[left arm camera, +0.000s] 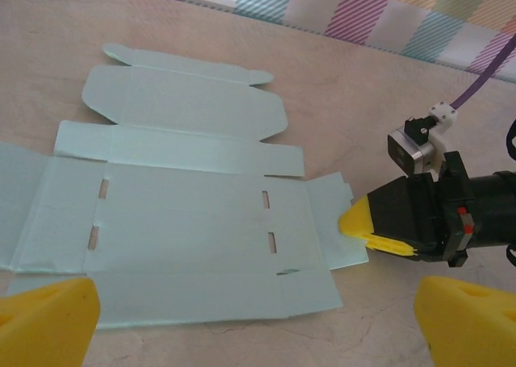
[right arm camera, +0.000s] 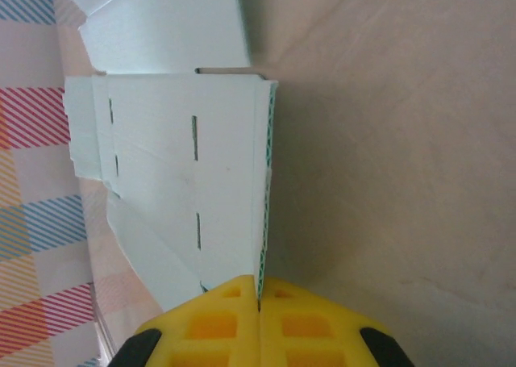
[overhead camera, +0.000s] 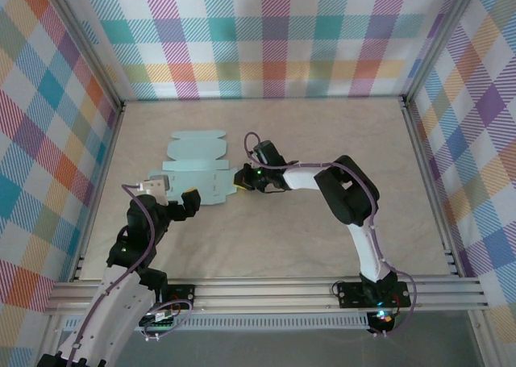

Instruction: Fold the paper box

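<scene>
Box point(overhead camera: 197, 169): an unfolded flat sheet on the table point(overhead camera: 322, 246), left of centre, slots and scalloped tabs showing.

Right gripper point(right arm camera: 260, 302): yellow fingers pressed together, pinching the sheet's right edge. The card runs edge-on into the seam between the pads.

Left gripper point(left arm camera: 258, 327): jaws spread wide and holding nothing. It hovers just off the sheet's near edge, apart from the card.

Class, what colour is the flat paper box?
Pale mint-blue; the paper box shows best in the left wrist view.
</scene>
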{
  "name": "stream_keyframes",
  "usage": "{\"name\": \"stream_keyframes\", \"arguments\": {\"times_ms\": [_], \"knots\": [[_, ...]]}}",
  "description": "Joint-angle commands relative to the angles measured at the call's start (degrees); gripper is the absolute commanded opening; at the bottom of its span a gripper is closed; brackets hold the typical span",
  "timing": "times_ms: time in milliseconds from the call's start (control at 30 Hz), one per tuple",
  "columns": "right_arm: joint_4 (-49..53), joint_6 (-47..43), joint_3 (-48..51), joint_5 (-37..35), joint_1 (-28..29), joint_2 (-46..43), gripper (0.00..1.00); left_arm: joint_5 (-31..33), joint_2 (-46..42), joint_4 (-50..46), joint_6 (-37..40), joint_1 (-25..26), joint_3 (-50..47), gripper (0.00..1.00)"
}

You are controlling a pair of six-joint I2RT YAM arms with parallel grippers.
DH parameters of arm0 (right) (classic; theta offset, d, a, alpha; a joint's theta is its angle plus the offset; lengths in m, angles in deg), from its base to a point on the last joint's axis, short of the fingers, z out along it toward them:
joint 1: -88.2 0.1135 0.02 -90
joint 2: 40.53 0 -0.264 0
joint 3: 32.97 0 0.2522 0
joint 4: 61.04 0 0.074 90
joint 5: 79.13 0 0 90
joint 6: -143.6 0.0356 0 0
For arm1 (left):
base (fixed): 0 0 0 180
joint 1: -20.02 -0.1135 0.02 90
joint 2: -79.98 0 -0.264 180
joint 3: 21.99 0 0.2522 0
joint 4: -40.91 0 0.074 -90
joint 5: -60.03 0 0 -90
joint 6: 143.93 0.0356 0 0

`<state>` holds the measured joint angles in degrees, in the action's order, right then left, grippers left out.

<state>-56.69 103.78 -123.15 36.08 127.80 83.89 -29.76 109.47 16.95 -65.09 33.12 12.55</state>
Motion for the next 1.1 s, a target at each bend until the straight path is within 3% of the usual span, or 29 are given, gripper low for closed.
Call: {"name": "stream_keyframes", "arguments": {"times_ms": [0, 200, 300, 500, 667, 700, 733, 767, 800, 900, 967, 1067], "knots": [[9.5, -10.0, -0.6, 2.0, -1.4, -5.3, 0.0, -1.2, 0.6, 1.6, 0.0, 0.7, 1.5, 1.0], [38.0, -35.7, -4.1, 11.1, -7.6, -9.1, 0.0, -2.5, 3.4, 3.1, 0.0, 0.7, 1.9, 1.0], [50.3, -48.8, -4.6, 6.7, -10.9, -10.8, 0.0, -4.2, 7.0, 5.7, -0.8, 0.7, 1.8, 1.0], [62.4, -63.9, -8.5, 0.1, -17.9, -9.8, 0.0, -9.0, 16.7, 11.1, -2.2, 1.4, 2.8, 1.0], [71.1, -73.9, -18.3, -1.7, -19.9, -3.5, 0.04, -13.2, 25.3, 8.0, 1.1, 5.0, 8.9, 1.0], [71.3, -73.6, -20.7, -2.8, -20.6, -2.5, 0.07, -12.8, 26.6, 7.8, 1.7, 6.1, 9.6, 1.0], [70.9, -72.3, -22.8, -4.0, -21.2, -1.8, 0.2, -12.8, 27.4, 8.4, 1.5, 6.8, 9.9, 1.0], [70.2, -70.6, -24.8, -5.1, -21.6, -1.7, 0.44, -13.4, 28.6, 9.5, 0.8, 7.2, 10.4, 1.0], [68.3, -68.5, -25.6, -5.6, -21.9, -2.7, 0.57, -13.8, 29.9, 10.4, -0.3, 7.4, 10.8, 1.0], [59.2, -61.6, -20.8, -7.2, -21.8, -9.6, 0.86, -15.6, 36.3, 11.3, -1.4, 7.5, 14.4, 1.0], [51.4, -56.5, -12.9, -9.2, -21.8, -16.9, 0.92, -17.9, 42.1, 10.0, -0.9, 7.4, 18.9, 1.0], [39.0, -43.8, 1.3, -9.2, -21.9, -28.8, 0.93, -18.9, 50.9, 10.7, 0.5, 7.4, 24.7, 1.0]]}}
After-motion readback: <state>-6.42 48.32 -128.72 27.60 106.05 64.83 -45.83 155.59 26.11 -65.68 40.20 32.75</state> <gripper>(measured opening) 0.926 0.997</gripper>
